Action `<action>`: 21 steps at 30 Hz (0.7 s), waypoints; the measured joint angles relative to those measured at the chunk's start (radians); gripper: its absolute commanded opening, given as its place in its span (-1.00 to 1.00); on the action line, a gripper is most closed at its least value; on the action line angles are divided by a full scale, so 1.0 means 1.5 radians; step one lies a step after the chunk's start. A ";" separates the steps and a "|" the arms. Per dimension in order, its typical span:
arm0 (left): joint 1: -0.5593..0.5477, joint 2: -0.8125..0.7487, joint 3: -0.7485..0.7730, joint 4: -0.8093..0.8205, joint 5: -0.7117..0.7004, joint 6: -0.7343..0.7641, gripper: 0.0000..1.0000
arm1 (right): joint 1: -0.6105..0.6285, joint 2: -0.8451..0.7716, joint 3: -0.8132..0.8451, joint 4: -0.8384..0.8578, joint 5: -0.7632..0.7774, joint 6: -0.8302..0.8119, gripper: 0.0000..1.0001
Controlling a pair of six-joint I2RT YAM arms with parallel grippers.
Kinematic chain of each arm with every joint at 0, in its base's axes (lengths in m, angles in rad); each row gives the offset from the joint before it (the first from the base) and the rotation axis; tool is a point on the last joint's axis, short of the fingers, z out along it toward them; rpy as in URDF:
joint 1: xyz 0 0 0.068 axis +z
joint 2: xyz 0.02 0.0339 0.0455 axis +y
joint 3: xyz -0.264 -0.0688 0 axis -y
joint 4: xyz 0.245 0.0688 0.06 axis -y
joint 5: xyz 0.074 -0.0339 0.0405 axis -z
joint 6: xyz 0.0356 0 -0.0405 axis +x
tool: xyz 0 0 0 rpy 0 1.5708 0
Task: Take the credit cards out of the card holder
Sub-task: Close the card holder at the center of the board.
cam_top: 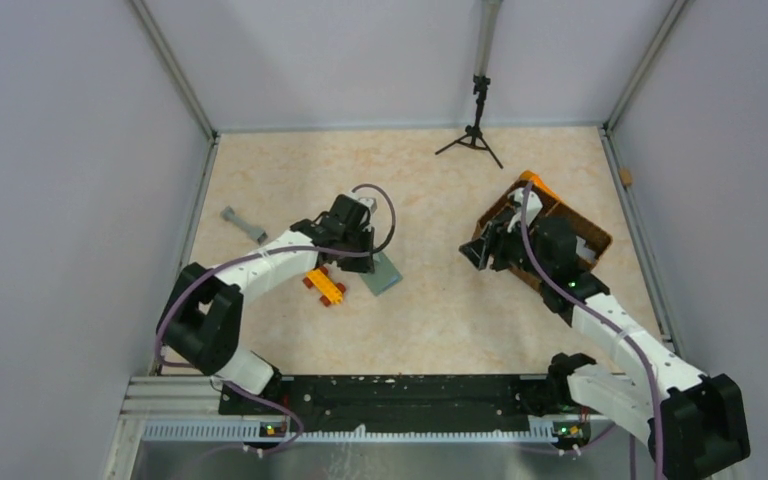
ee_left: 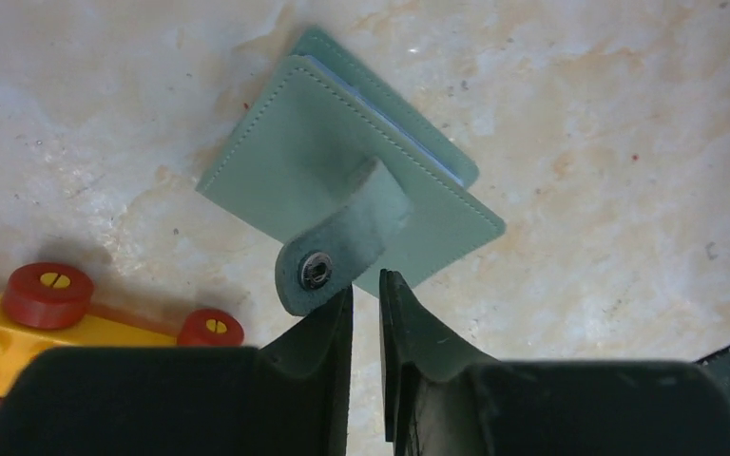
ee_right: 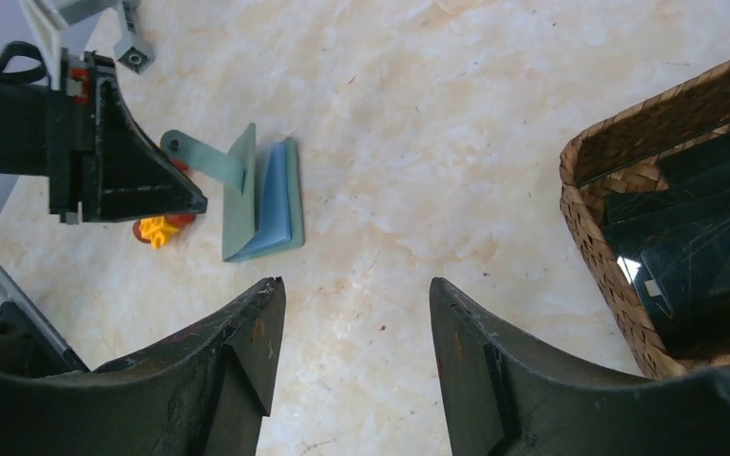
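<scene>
Just beyond the left fingertips: the card holder (ee_left: 295, 161) lies on the table (ee_left: 608, 114), sage green, with one corner pointing back toward the fingers.
Closure: the strap (ee_left: 366, 214) is undone and curls toward the fingers. Its end, carrying the metal snap (ee_left: 316, 270), sits against the outer side of one fingertip, not in the gap.
Cover: the right wrist view shows the top cover tilted up off the lower one, so the holder stands partly open.
Cards: blue cards (ee_right: 274, 195) show between the two covers in a flush stack. Their number cannot be told.
Left gripper (ee_left: 366, 285): the fingers are close together with a thin slit between them and nothing in it.
Right gripper (ee_right: 354, 290): the fingers are well apart and empty, over bare table. The card holder is ahead and off to one side of them, and the brown basket (ee_right: 618, 152) is off to the other side.
Handling, judged: the holder looks light, soft and limp, likely to slide on the smooth table and to fall shut if the cover is let go. The cards look thin, stiff and slick.
Where to take hold, judged: the left fingers on the strap or the free edge of the raised cover, to keep it open. The right fingers across the exposed blue edge, pinching the flat faces.
Risk, judged: pulling the cards may drag the whole holder along unless the lower cover is held down.
Beside the left fingers: a yellow toy with red wheels (ee_left: 76, 328), near the holder but apart from it.
</scene>
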 measured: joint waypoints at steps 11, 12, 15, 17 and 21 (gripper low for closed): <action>0.005 0.151 0.053 0.016 -0.008 -0.009 -0.23 | 0.007 0.094 -0.057 0.048 0.120 0.007 0.11; 0.004 0.161 0.065 0.017 -0.014 -0.009 -0.23 | 0.007 0.108 -0.057 0.050 0.143 0.007 0.11; 0.004 0.186 0.093 0.007 -0.032 -0.009 -0.22 | -0.002 0.142 -0.056 0.061 0.193 0.005 0.11; 0.004 0.199 0.109 0.002 -0.044 -0.009 -0.22 | -0.013 0.167 -0.049 0.072 0.210 0.003 0.11; 0.003 0.224 0.141 -0.019 -0.060 -0.009 -0.22 | -0.042 0.231 -0.002 0.086 0.234 -0.006 0.12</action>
